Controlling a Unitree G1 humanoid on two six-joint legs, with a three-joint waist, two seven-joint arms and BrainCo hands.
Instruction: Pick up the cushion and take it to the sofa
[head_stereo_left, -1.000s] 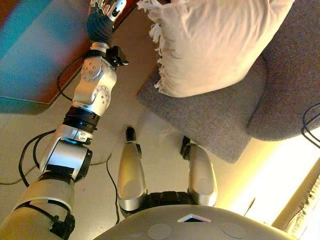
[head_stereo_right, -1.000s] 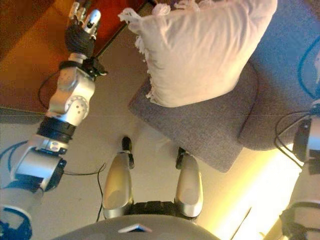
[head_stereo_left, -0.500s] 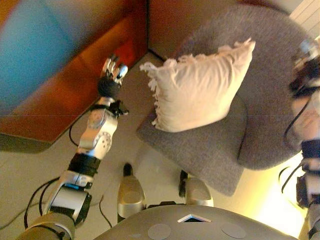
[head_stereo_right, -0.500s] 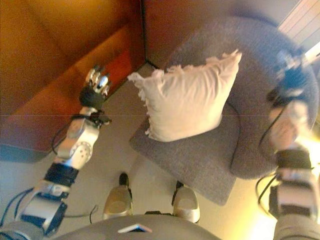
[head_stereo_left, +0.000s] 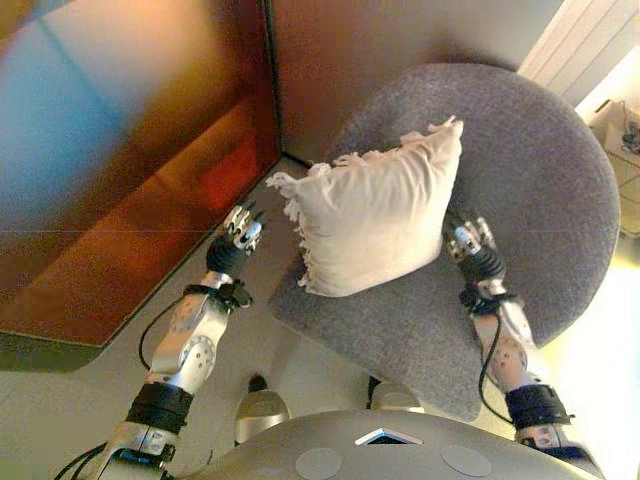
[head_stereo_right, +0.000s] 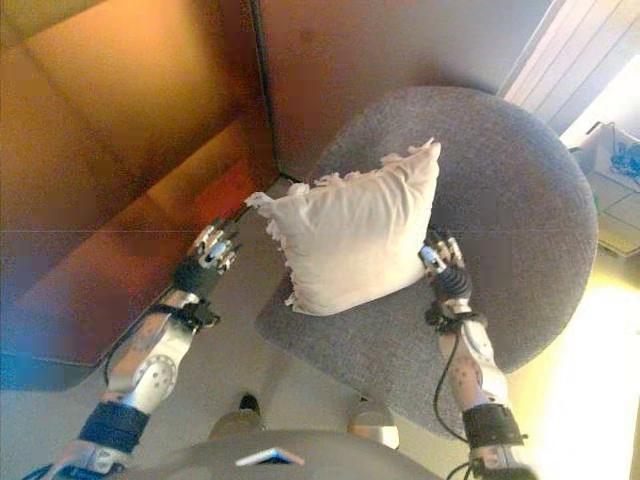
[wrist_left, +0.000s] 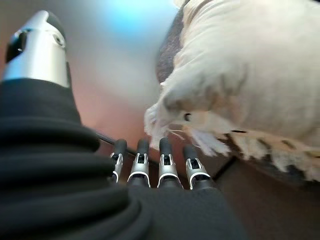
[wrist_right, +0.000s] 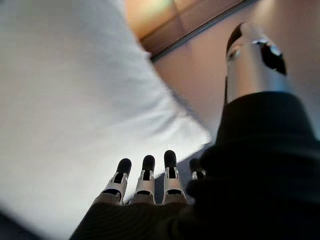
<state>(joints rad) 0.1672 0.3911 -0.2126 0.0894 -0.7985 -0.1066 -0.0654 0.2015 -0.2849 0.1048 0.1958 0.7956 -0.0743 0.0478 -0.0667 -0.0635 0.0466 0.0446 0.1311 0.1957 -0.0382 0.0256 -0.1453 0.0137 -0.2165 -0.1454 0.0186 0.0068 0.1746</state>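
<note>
Wood-toned panelling (head_stereo_left: 120, 200) and pale floor surround a round grey armchair (head_stereo_left: 560, 200), the biggest thing in view. On its seat a cream fringed cushion (head_stereo_left: 375, 220) stands tilted against the backrest. Both hands flank it with fingers straight and empty: the left hand (head_stereo_left: 238, 236) just off the fringed corner over the floor, the right hand (head_stereo_left: 470, 243) close beside the opposite edge. Judging from here, uneven squeezing could fold the soft cushion and let it slip out, or fingers could snag the fringe.
</note>
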